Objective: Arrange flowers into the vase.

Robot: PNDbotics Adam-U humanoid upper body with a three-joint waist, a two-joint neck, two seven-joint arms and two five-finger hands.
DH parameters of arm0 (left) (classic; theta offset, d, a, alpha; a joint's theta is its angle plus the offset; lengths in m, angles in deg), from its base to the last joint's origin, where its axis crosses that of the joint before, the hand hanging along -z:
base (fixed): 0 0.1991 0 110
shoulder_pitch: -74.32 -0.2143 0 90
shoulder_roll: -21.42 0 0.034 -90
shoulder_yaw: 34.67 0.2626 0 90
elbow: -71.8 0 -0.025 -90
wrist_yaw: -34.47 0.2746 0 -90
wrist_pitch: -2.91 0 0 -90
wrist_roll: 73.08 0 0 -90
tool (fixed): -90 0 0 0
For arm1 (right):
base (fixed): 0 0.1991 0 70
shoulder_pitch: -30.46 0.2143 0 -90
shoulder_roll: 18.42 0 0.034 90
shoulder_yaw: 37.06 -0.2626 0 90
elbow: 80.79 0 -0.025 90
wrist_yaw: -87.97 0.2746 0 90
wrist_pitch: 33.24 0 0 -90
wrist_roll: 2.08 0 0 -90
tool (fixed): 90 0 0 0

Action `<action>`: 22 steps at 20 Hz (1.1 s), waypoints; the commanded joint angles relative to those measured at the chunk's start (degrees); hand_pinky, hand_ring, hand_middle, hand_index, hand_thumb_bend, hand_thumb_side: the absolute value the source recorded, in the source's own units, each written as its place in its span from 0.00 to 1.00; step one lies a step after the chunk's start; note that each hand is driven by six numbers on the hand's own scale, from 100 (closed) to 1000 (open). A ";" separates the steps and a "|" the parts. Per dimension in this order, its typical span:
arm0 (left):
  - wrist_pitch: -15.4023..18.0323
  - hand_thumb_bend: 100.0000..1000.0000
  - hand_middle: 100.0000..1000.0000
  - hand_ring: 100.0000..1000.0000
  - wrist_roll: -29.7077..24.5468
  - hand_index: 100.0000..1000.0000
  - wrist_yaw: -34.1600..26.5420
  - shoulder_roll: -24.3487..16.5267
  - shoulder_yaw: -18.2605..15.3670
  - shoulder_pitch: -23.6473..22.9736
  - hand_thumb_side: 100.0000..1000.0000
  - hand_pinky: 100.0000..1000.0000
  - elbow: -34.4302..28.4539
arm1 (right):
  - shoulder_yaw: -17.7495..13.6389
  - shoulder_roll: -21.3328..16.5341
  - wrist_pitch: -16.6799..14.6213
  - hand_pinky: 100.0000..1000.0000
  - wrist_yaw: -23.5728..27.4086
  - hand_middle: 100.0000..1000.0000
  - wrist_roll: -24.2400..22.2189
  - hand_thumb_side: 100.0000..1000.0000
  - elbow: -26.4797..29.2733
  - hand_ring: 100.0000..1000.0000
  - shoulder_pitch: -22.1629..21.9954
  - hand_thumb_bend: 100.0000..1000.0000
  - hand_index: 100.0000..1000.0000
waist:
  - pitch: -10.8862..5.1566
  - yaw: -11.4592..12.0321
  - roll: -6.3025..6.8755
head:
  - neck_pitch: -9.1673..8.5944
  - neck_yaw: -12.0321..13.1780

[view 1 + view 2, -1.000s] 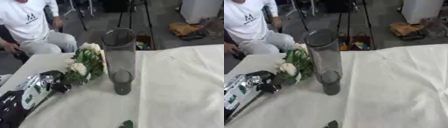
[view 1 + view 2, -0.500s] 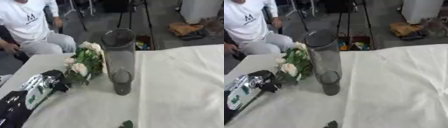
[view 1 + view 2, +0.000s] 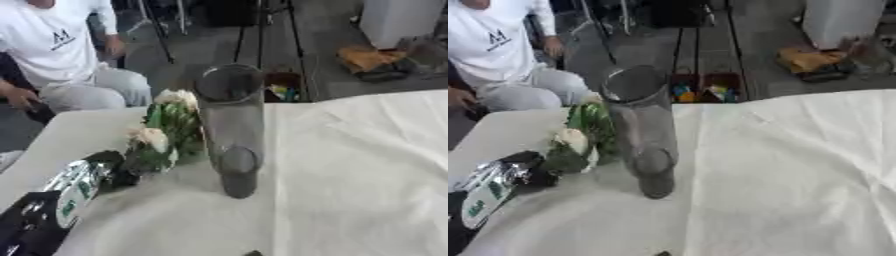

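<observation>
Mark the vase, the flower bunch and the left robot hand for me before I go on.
vase (image 3: 232,125): left eye view, on the glass wall mid-height.
flower bunch (image 3: 154,137): left eye view, on a pale bloom.
left robot hand (image 3: 80,184): left eye view, on the back of the hand by the stems.

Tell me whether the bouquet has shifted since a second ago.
Yes. The bouquet has slid slightly back toward the near-left, still beside the vase, with the left hand that holds its stems.
</observation>
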 commanded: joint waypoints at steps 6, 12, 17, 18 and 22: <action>1.18 0.00 0.00 0.00 2.27 0.02 -0.72 -1.29 -0.31 0.13 0.69 0.00 -1.51 | -0.26 -0.72 0.46 0.58 -0.77 0.61 0.13 1.00 1.05 0.70 0.22 0.00 0.68 | -0.91 0.37 -0.67 | 0.54 0.00; 0.08 0.00 0.00 0.00 6.65 0.01 -2.35 -2.56 0.15 0.27 0.62 0.00 -6.12 | -0.16 -0.61 0.48 0.58 -0.61 0.61 0.05 1.00 1.05 0.70 0.17 0.00 0.68 | -1.07 0.27 -0.94 | 0.47 0.15; -0.05 0.00 0.00 0.00 7.00 0.00 -5.08 -3.80 -0.13 0.47 0.61 0.00 -9.16 | -0.12 -0.61 0.49 0.58 -0.48 0.61 0.09 1.00 1.05 0.70 0.10 0.00 0.68 | -1.31 0.37 -1.04 | 0.61 -0.01; -0.20 0.00 0.00 0.00 6.87 0.00 -5.76 -4.13 -0.29 0.55 0.61 0.00 -9.89 | -0.12 -0.62 0.47 0.58 -0.46 0.61 0.08 1.00 1.05 0.70 0.08 0.00 0.68 | -1.33 0.39 -1.07 | 0.65 -0.02; -1.69 0.00 0.00 0.00 6.86 0.00 -7.90 -5.45 -1.21 0.79 0.58 0.00 -12.48 | -0.13 -0.62 0.40 0.58 -0.40 0.61 0.09 1.00 1.05 0.70 -0.01 0.00 0.68 | -1.40 0.40 -1.14 | 0.87 -0.16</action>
